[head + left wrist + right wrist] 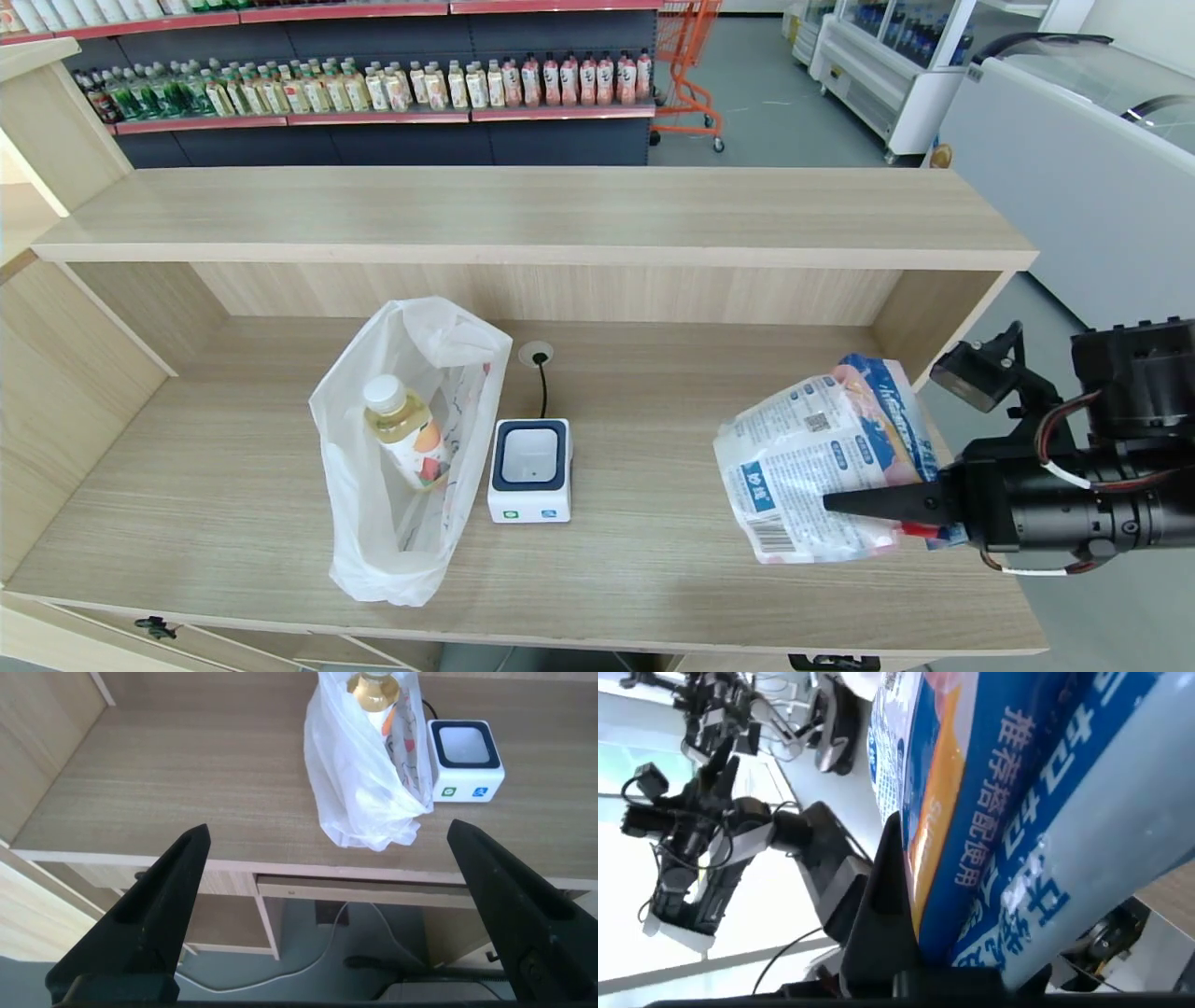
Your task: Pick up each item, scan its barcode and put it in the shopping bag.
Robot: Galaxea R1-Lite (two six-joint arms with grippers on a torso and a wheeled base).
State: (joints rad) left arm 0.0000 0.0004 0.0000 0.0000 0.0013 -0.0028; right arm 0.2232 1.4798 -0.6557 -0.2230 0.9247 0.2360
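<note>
Our right gripper (pixel 845 504) clamps 1 printed packet (pixel 822 448) above the right end of the counter (pixel 644 551). The white shopping bag (pixel 369 541) stands just beside the scanner (pixel 529 467) and holds 1 bottle (pixel 403 429). Our left gripper (pixel 329 833) gapes wide, holding nothing.

The right arm (pixel 1074 509) is a black cylindrical housing with red, white and black cables (pixel 1053 446) looped at its wrist and a black camera (pixel 971 375) on a bracket. The left claw (pixel 329 835) and right claw (pixel 836 504) have black tapering fingers (pixel 149 917).
</note>
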